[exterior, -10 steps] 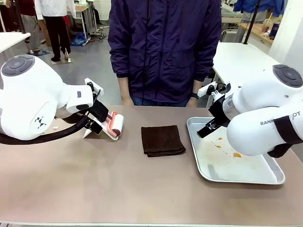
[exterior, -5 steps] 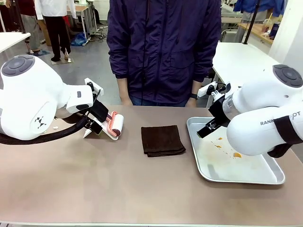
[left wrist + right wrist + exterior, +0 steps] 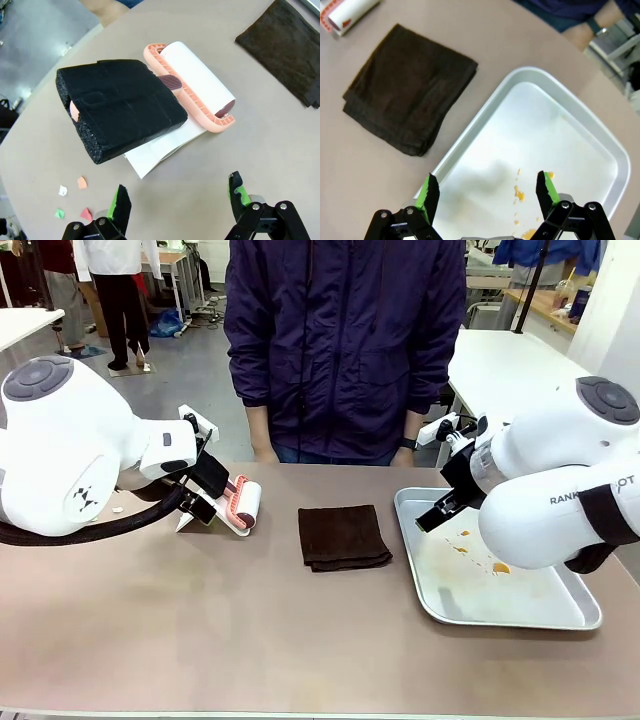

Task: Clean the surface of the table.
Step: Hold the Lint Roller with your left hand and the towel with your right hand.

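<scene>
My left jaws stood open above the desk [image 3: 200, 640]. The lint roller [image 3: 195, 87] lay just ahead of them, its black foam handle [image 3: 120, 105] on the nearer side and slanted across their gap (paper scraps [image 3: 82, 182] close by). The right jaws, also open, hung over the tray [image 3: 510, 624], so the left arm was nearer.
</scene>
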You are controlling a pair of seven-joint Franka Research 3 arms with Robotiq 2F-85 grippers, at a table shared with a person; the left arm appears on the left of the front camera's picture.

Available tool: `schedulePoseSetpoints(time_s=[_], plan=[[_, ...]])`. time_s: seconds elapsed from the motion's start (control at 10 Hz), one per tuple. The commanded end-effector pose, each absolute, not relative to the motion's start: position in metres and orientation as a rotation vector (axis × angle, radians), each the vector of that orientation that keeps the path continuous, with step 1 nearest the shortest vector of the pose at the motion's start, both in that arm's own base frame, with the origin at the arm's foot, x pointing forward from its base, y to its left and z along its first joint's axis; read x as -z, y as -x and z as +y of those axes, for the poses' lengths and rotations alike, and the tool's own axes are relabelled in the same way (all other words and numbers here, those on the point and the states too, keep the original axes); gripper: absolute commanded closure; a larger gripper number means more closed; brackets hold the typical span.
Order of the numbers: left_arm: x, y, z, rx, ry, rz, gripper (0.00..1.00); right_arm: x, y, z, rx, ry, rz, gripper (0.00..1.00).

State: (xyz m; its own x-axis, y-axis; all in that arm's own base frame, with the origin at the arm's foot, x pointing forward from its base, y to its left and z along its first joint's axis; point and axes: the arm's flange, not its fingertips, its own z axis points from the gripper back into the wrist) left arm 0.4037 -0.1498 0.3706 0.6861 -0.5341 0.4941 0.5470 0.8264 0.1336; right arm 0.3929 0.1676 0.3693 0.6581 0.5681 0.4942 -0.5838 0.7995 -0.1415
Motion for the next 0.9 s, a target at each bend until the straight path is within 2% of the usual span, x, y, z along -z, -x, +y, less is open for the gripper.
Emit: schedulePoseSetpoints(time_s=[0.0,0.2,0.4,0.5,0.8], plan=[[-0.385,-0.392,-0.125,0.615,0.109,-0.477,0.00,-0.390,-0.385,0.164,-0.601,-0.133,-0.444,0.00],[-0.409,-0.379,-0.109,0.580,0.220,-0.407,0.00,-0.418,-0.373,0.156,-0.501,-0.207,-0.377,0.00],[-0.442,-0.369,-0.099,0.433,0.337,-0.329,0.00,-0.450,-0.359,0.143,-0.367,-0.323,-0.322,0.00],[-0.459,-0.364,-0.080,0.403,0.446,-0.330,0.00,-0.469,-0.348,0.124,-0.313,-0.490,-0.317,0.00],[-0.485,-0.345,0.009,0.321,0.760,-0.435,0.00,-0.485,-0.315,0.057,-0.200,-0.809,-0.268,0.00]])
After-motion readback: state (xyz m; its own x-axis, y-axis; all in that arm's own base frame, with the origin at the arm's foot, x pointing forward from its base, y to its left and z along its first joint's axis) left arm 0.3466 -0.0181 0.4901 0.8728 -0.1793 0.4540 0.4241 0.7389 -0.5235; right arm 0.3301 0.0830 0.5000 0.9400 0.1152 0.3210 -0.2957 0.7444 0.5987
